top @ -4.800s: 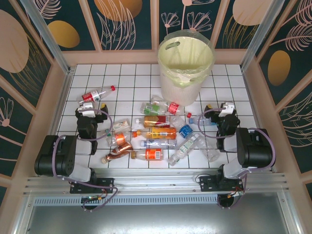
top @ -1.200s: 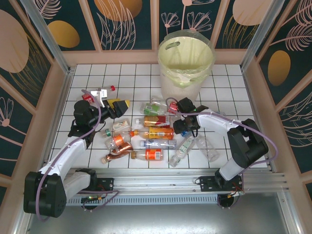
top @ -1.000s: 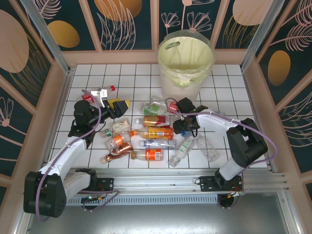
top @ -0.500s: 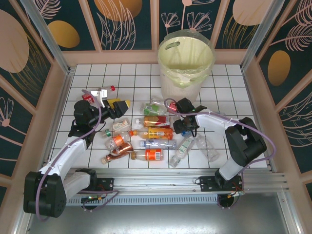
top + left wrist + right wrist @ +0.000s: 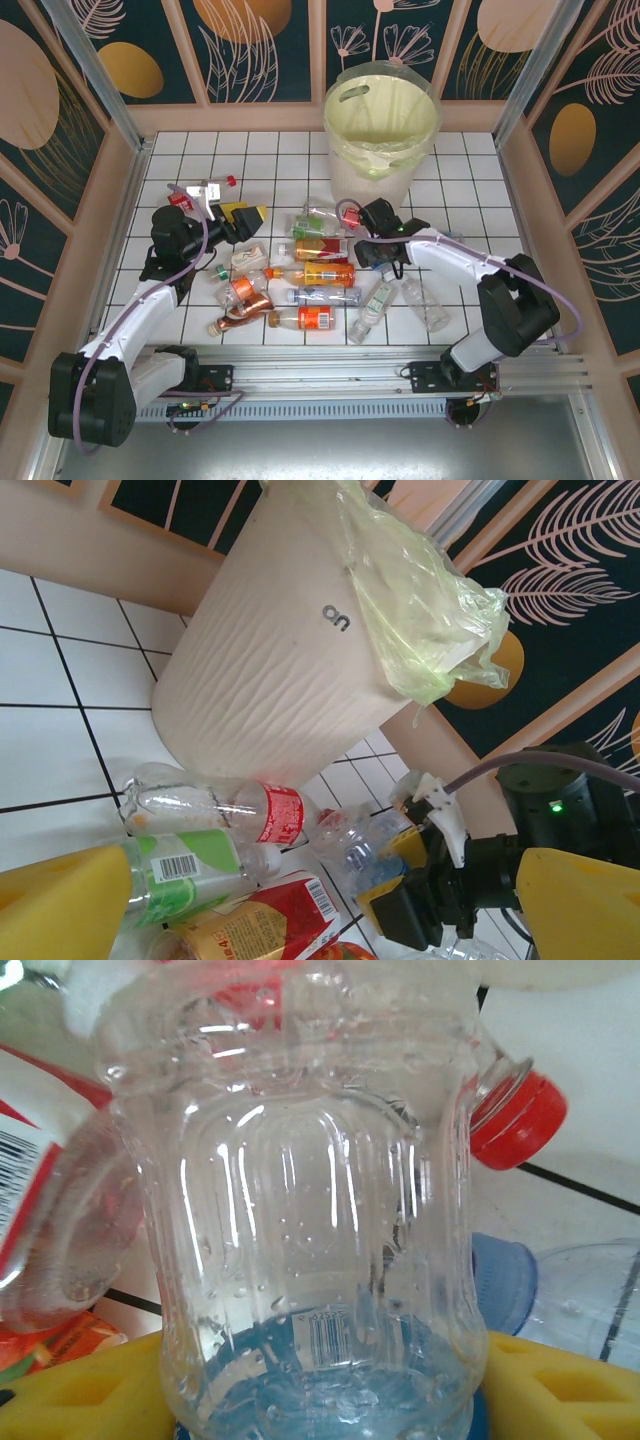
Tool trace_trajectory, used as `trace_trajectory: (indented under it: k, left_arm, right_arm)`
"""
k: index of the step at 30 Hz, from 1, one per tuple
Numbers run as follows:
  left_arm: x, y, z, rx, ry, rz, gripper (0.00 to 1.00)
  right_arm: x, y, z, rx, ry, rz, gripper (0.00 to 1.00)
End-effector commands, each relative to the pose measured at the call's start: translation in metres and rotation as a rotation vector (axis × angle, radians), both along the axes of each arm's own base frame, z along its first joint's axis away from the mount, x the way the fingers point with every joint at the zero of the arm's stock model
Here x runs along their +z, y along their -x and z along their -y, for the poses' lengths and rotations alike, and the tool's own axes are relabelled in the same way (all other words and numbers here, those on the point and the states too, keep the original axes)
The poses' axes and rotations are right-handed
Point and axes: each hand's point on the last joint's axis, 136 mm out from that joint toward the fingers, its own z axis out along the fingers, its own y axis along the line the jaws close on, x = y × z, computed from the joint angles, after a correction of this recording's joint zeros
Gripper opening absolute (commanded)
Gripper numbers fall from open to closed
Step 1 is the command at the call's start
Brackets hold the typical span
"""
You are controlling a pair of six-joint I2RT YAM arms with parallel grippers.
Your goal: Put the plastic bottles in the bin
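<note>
Where the white tiled table (image 5: pixel 470 170) met its far wall, Bin (image 5: pixel 352 182): stood upright, a round white bucket lined with a pale yellow-green bag whose edge was folded over the rim.
Plastic bottles (image 5: pixel 322 272): lay on their sides in a loose heap on the tiles, on the near side of the bin and between the two arms; most were clear, some orange.
Red-capped bottle (image 5: pixel 205 190): lay apart from the heap at the far left, partly hidden by the left arm.
Red-labelled bottle (image 5: pixel 275 815): in the left wrist view, lay at the foot of the bin, just beside its wall, with a green-labelled bottle (image 5: pixel 190 865) against its near side.
Left gripper (image 5: pixel 247 215): hung at the left edge of the heap and pointed towards the bin; its yellow fingers (image 5: pixel 60 905) stood wide apart.
Right gripper (image 5: pixel 372 252): reached into the right part of the heap, just in front of the bin.
Clear bottle with the blue label (image 5: pixel 320 1260): sat between the right gripper's yellow pads (image 5: pixel 560 1390), one pad at each flank.
Right claw state: drawn in around that bottle; whether the pads pressed it could not be told.
Neighbours, right wrist view: a red cap (image 5: pixel 520 1115) lay beside the bottle's right shoulder, and a blue cap (image 5: pixel 505 1280) lay lower down on the same side.
</note>
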Motion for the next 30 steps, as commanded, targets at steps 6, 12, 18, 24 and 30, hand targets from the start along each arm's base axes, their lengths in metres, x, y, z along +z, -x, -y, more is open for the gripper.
trace_trajectory:
  k: [6, 12, 18, 24, 30]
  left_arm:
    - [0.038, 0.0, 0.002, -0.002, 0.018, 0.123, 0.98]
    - [0.049, 0.002, 0.002, -0.005, 0.018, 0.162, 0.98]
    - [0.07, 0.008, 0.008, -0.058, 0.009, 0.232, 0.99]
    - [0.117, 0.011, 0.015, -0.121, 0.018, 0.35, 0.98]
    - [0.16, 0.009, 0.022, -0.161, 0.037, 0.435, 0.98]
  right_arm:
    - [0.058, -0.006, -0.012, 0.043, -0.042, 0.198, 0.67]
    - [0.122, 0.002, -0.035, 0.123, -0.22, 0.293, 0.67]
    - [0.196, 0.012, -0.06, 0.219, -0.431, 0.385, 0.67]
    - [0.272, 0.009, -0.078, 0.285, -0.585, 0.511, 0.67]
    - [0.327, -0.014, -0.077, 0.256, -0.623, 0.652, 0.66]
